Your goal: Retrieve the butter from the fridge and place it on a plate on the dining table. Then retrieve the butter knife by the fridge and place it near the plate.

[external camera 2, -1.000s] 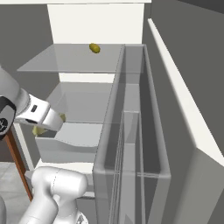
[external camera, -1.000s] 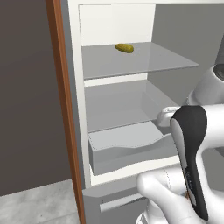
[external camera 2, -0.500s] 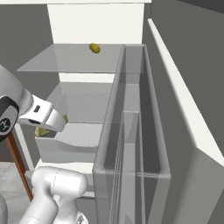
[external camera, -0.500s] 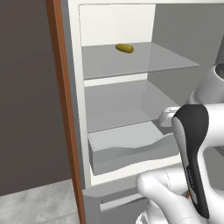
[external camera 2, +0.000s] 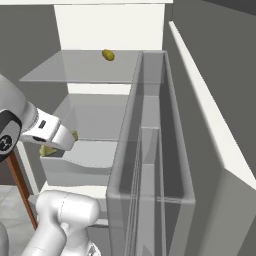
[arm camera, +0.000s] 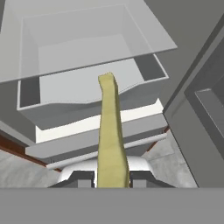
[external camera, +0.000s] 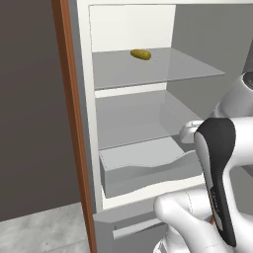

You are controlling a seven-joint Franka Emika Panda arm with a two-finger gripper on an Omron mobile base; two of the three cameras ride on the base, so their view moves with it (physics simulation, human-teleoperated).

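Note:
The fridge (external camera: 129, 29) stands open in front of me, with a white interior and grey shelves. My gripper (arm camera: 111, 178) is shut on the butter (arm camera: 109, 127), a slim yellowish-tan stick that juts forward from between the fingertips (arm camera: 83, 178). In the right base view the gripper (external camera 2: 54, 143) hangs just in front of the fridge's lower drawer (external camera 2: 80, 167), with the butter (external camera 2: 47, 150) showing beneath the hand. My own forearm hides most of the hand in the left base view. The plate, dining table and butter knife are out of view.
A small yellow-green item (external camera: 140, 54) lies on the upper shelf (external camera: 158, 71). The open fridge door with its clear bins (external camera 2: 150, 155) runs along my right side. A brown wooden panel edge (external camera: 74, 128) borders the fridge on the left.
The arm has barely shifted in front of the drawer. The butter stays in the shut gripper.

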